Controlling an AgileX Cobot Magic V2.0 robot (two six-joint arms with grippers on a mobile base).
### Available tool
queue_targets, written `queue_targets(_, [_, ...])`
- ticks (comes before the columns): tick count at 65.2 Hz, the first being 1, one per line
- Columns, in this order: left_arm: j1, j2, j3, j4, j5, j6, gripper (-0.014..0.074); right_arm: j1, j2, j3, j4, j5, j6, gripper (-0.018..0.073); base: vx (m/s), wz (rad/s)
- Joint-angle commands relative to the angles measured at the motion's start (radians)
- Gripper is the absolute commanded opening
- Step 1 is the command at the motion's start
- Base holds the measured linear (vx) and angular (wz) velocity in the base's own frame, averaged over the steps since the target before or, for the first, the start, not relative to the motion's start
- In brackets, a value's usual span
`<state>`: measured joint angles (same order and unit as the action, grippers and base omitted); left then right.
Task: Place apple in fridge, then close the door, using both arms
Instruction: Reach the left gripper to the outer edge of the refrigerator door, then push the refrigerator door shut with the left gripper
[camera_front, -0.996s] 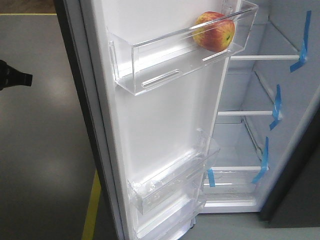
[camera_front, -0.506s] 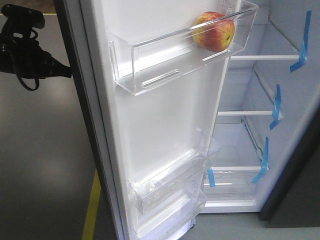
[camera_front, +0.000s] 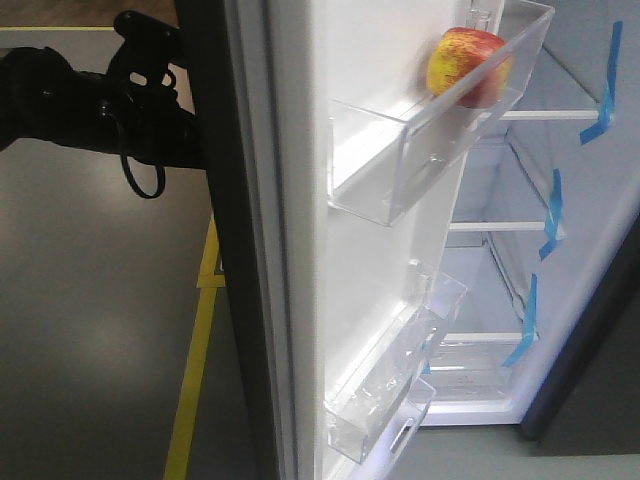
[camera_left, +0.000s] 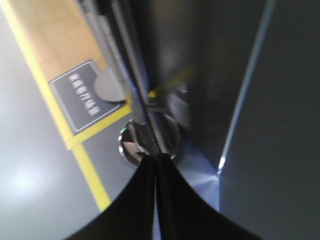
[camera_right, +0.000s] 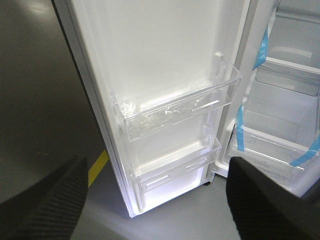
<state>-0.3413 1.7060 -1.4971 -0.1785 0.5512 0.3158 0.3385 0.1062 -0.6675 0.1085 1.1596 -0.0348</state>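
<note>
Dark grey outside and white inside, the fridge (camera_front: 590, 160) stands tall, with three blue tape strips (camera_front: 552, 215) around 3 o'clock. Its one door (camera_front: 300, 250) is open, long axis upright, and carries three clear bins (camera_right: 175, 112). One apple (camera_front: 468, 65), red with its yellow side toward 9 o'clock, sits in the top bin (camera_front: 400, 170) at 1 o'clock. The left fingers (camera_left: 135, 200) are pressed together; the right fingers (camera_right: 55, 200) stand wide.

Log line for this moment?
apple: in upper door bin | door: open | left end effector: shut, behind door | right end effector: open, empty
</note>
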Motion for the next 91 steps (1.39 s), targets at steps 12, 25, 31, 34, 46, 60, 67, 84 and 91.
queue_targets(12, [-0.122,-0.043,-0.035,-0.076,-0.113,-0.006,-0.0006,0.001,0.017,-0.023,0.003,-0.063,-0.010,0.0543,0.00,0.00])
queue_targets(25, [-0.227,-0.027,-0.047,-0.129,-0.179,-0.006,-0.0006,0.001,0.017,-0.023,0.003,-0.063,-0.010,0.0543,0.00,0.00])
queue_targets(31, [-0.275,-0.003,-0.072,-0.156,-0.196,0.026,-0.0006,0.001,0.017,-0.023,0.003,-0.063,-0.010,0.0543,0.00,0.00])
queue_targets(34, [-0.300,0.014,-0.095,-0.172,-0.196,0.047,-0.0006,0.001,0.017,-0.023,0.003,-0.063,-0.010,0.0543,0.00,0.00])
queue_targets(46, [-0.372,0.093,-0.206,-0.231,-0.190,0.072,-0.0006,0.001,0.017,-0.023,0.003,-0.063,-0.010,0.0543,0.00,0.00])
queue_targets(60, [-0.438,0.187,-0.348,-0.248,-0.189,0.072,-0.0006,0.001,0.017,-0.023,0.003,-0.063,-0.010,0.0543,0.00,0.00])
queue_targets(67, [-0.466,0.241,-0.421,-0.248,-0.189,0.073,-0.0006,0.001,0.017,-0.023,0.003,-0.063,-0.010,0.0543,0.00,0.00])
queue_targets(84, [-0.519,0.379,-0.608,-0.249,-0.216,0.073,-0.0006,0.001,0.017,-0.023,0.003,-0.063,-0.010,0.0542,0.00,0.00])
queue_targets(91, [-0.527,0.412,-0.663,-0.248,-0.200,0.073,-0.0006,0.001,0.017,-0.023,0.003,-0.063,-0.010,0.0542,0.00,0.00])
